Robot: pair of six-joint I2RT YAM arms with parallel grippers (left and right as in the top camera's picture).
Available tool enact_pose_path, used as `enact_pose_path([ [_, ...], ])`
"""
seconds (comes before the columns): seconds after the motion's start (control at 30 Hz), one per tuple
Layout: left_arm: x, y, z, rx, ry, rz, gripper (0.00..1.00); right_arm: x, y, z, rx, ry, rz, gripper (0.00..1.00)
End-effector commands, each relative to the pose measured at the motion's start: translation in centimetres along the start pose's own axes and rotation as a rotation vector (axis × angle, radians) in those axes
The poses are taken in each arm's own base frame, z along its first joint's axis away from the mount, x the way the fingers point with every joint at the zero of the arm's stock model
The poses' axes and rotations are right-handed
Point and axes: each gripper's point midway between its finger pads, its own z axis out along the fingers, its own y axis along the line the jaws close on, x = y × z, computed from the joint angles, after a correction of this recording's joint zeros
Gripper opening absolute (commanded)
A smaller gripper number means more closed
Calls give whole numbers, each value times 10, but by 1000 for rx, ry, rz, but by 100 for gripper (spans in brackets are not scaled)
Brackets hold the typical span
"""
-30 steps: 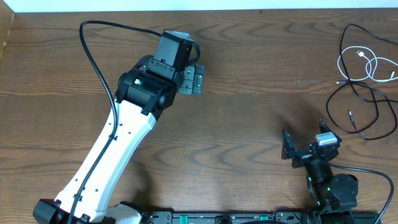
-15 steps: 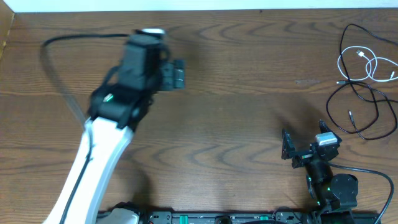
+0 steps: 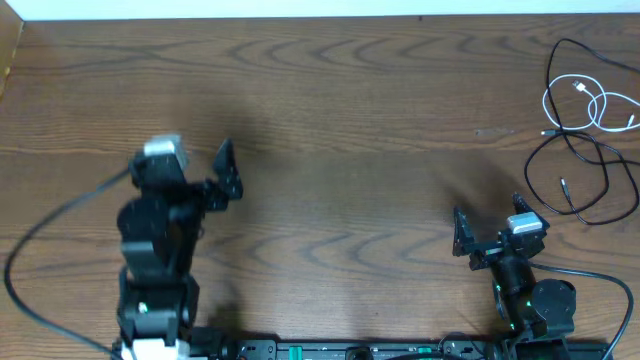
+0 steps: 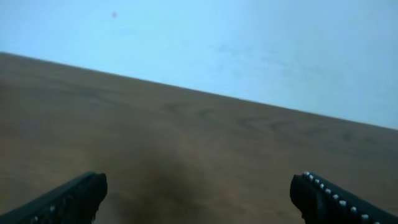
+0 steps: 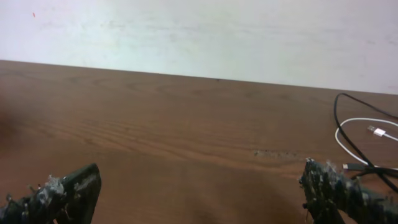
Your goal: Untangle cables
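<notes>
Wood surface point(image 3: 340, 110), bare across the middle. Both cords sit at its 2 to 3 o'clock edge, neither arm near them. Step in hand, as I judge it: the left arm drawing back. The right hand point(image 3: 490, 222), at 5 o'clock, is the nearer. It stands wide open, holds nothing and touches nothing, and its wrist view shows both fingertips far apart with the cords off toward 2 o'clock. The left hand point(image 3: 228, 172), at 9 o'clock and well away, is equally wide and empty. The black cable point(image 3: 527, 175) is the larger tangle, with loops running from 1 down to 3 o'clock. The white cable point(image 3: 547, 100) is coiled above it and crosses it. Advice: go in low with the right hand and take a single strand clear of the crossing. The white one looks easier to lift free. Keep off the small plug ends.
</notes>
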Motion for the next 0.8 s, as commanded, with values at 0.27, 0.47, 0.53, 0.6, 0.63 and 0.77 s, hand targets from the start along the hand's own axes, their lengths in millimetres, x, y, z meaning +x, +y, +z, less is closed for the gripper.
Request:
enact_pose_path([
  [0.27,71,39,-24,-111,-124,2,99,1,1,0,-1,2,13,99],
  [0.47,98,48,-23,-130,-122,1,99,1,1,0,-1,2,13,99],
  [0.53,107,51,-22,-140,-101,2,99,1,1,0,-1,2,13,99],
  [0.6,116,56,-23,-166,-69,1,99,1,1,0,-1,2,13,99],
  [0.63,122,59,-24,-177,-46,3,99,1,1,0,-1,2,13,99],
  [0.77,110,55,-29,-160,-103,15,99,1,1,0,-1,2,13,99],
])
